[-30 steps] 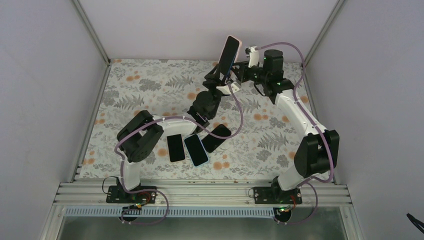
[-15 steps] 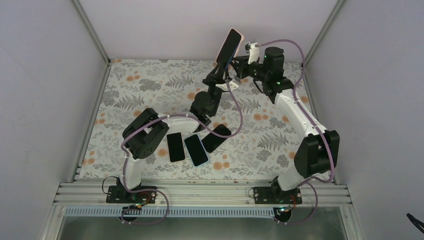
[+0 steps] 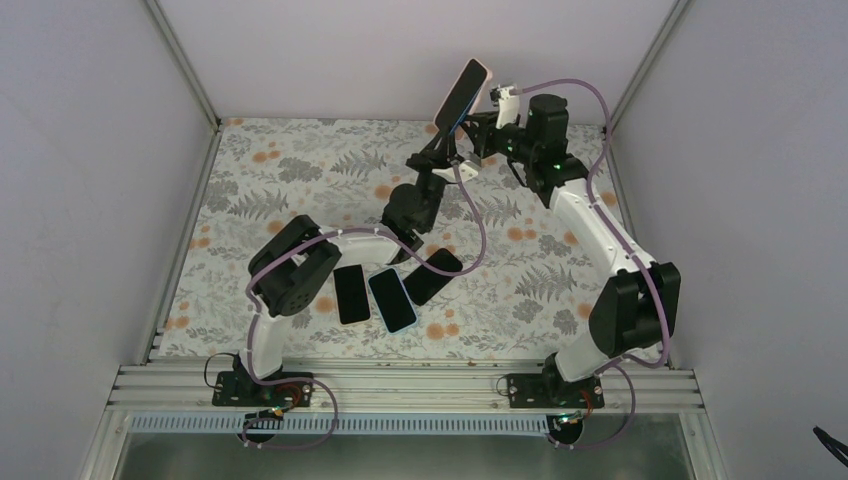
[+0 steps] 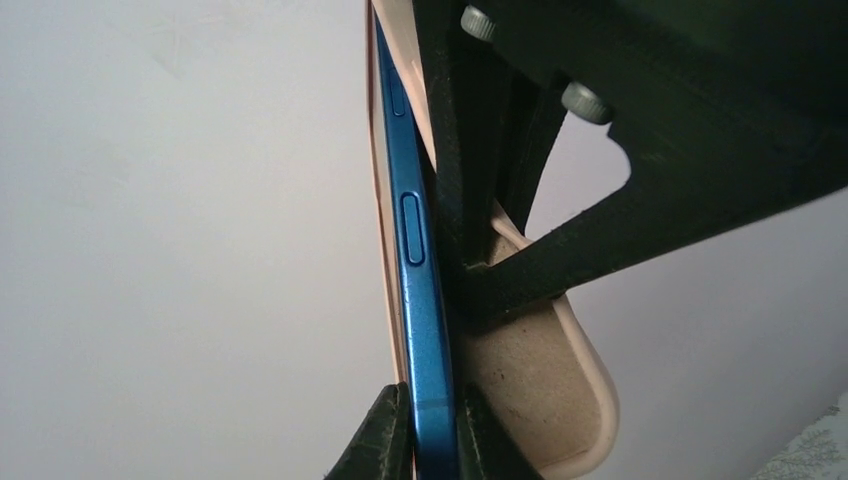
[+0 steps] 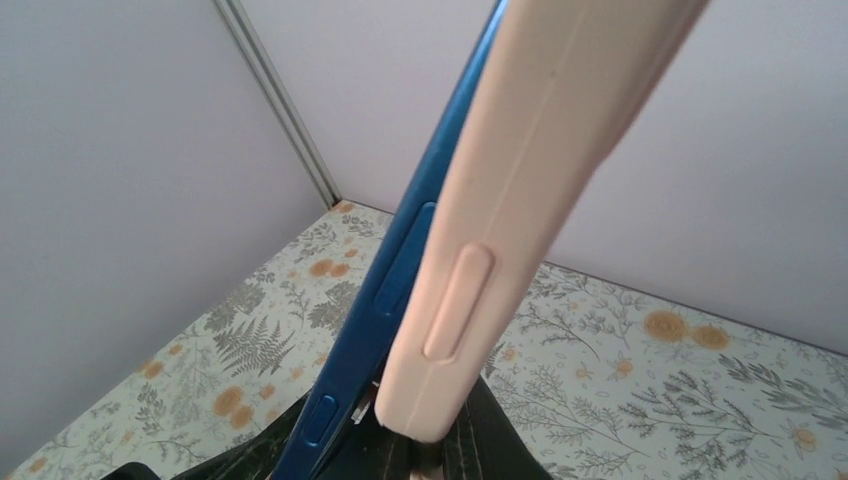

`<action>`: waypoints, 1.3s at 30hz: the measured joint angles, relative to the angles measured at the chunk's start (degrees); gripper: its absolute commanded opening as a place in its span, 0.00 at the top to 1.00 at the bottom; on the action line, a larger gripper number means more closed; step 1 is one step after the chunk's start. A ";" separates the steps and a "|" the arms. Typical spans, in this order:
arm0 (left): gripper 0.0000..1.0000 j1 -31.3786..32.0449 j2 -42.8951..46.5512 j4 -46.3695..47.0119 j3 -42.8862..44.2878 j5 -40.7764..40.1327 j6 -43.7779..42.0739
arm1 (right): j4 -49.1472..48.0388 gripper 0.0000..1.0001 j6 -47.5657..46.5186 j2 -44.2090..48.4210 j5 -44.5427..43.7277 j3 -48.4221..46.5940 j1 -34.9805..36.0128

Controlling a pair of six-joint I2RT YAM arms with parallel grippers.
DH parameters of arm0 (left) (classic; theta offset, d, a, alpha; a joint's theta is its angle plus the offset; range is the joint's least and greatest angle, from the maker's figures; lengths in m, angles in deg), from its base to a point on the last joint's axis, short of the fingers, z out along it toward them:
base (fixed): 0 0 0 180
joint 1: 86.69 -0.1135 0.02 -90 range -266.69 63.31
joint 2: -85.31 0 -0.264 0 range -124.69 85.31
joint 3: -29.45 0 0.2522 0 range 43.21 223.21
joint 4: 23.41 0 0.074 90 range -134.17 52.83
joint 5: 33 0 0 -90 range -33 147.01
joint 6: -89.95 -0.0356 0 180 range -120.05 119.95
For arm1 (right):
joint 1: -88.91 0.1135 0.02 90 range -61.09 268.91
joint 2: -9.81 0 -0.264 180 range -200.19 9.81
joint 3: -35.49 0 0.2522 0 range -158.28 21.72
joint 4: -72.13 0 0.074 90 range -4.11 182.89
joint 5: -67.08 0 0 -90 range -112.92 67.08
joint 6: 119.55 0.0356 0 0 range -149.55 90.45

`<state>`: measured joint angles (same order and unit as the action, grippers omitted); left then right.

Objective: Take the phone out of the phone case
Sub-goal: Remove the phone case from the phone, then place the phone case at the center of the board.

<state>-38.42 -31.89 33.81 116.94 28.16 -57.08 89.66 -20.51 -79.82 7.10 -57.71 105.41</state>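
Observation:
High above the back of the table, a blue phone (image 3: 459, 95) in a pale pink case (image 3: 484, 72) is held up between both grippers. In the left wrist view, my left gripper (image 4: 428, 432) is shut on the blue phone (image 4: 415, 250) at its lower edge. The pink case (image 4: 560, 400) stands peeled away from the phone on the right. My right gripper (image 5: 450, 452) is shut on the lower end of the pink case (image 5: 520, 190), and the blue phone (image 5: 395, 285) angles out of the case on the left. In the top view, the left gripper (image 3: 447, 152) sits just below the right gripper (image 3: 478, 128).
Three bare phones lie side by side on the floral cloth (image 3: 280, 170) near the front: a black phone (image 3: 351, 295), a blue-edged phone (image 3: 392, 299) and a tilted black phone (image 3: 432, 276). Grey walls enclose the table on three sides.
My left gripper has closed onto the phone's lower end. The phone and case have tipped further to the right, and the left arm's elbow has shifted right.

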 measured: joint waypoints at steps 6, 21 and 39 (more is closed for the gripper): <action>0.98 -0.02 4.85 -8.13 -3.04 2.40 2.19 | 3.89 0.97 -2.01 1.55 -4.50 0.46 0.79; 0.98 -5.07 36.89 -38.45 -16.31 -2.99 7.56 | 16.52 0.97 -17.03 2.54 -20.55 5.79 -6.60; 0.98 -30.32 39.89 -36.70 -44.72 -5.09 -8.02 | 39.19 0.96 -25.11 -8.44 2.51 6.10 -16.63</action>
<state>-68.74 8.00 -2.89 72.23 23.07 -65.11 128.85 -45.62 -88.25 9.61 -51.62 88.77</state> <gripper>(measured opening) 0.095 0.053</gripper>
